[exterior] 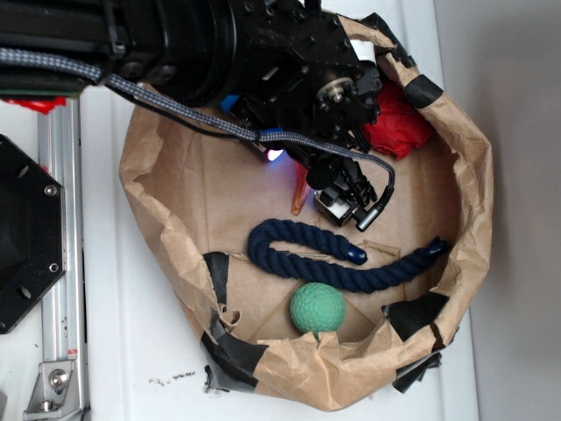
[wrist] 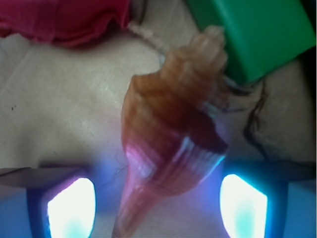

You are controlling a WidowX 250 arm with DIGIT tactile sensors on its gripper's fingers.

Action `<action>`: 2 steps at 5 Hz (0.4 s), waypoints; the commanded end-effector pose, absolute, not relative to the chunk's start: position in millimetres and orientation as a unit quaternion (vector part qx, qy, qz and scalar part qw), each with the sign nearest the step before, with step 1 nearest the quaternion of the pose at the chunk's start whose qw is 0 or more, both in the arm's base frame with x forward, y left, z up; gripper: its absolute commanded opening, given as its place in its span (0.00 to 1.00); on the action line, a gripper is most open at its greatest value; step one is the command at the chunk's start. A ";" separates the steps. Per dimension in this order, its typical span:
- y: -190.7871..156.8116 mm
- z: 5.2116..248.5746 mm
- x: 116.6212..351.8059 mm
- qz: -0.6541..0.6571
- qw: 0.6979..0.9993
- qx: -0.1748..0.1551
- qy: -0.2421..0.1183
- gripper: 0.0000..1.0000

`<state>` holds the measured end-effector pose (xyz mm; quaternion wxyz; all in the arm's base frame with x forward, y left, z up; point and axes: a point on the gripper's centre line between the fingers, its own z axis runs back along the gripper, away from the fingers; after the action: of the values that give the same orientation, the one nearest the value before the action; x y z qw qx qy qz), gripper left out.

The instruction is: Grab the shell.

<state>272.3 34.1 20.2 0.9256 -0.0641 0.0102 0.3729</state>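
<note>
Two views: exterior first, then wrist.
Exterior, setting: a crumpled brown paper basin patched with black tape sits on a white table, and the black robot arm reaches into it from the upper left.
Exterior, shell: only the thin orange-tan tip of the glossy spiral shell shows, poking out from under the arm's head near the middle of the basin; the rest is hidden.
Exterior, gripper: the black gripper is down low over that spot, but the arm's own body covers its fingertips, so this view does not show how the jaws stand.
Exterior, other things: a dark blue twisted rope curls below the arm, a green dimpled ball lies at the basin's lower edge, and a red cloth lump lies at the upper right.
Wrist, shell: the shell fills the middle, knobbly end up, long point running down between the fingers.
Wrist, gripper: the gripper is spread wide, one lit finger pad on each side of the shell's narrow end, apparently with a gap on each side.
Wrist, neighbours: a pink-red cloth lies at the upper left and a green block touches or nearly touches the shell's top.
Progress: approach and straddling look done; closing on the shell and lifting are left.
</note>
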 end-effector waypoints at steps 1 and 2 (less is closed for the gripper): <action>49.2 28.5 289.1 0.375 0.926 -0.040 -0.030 0.00; 50.5 26.4 287.8 0.375 0.926 -0.037 -0.023 0.00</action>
<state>281.4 41.8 18.9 0.9265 -0.0338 -0.0012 0.3748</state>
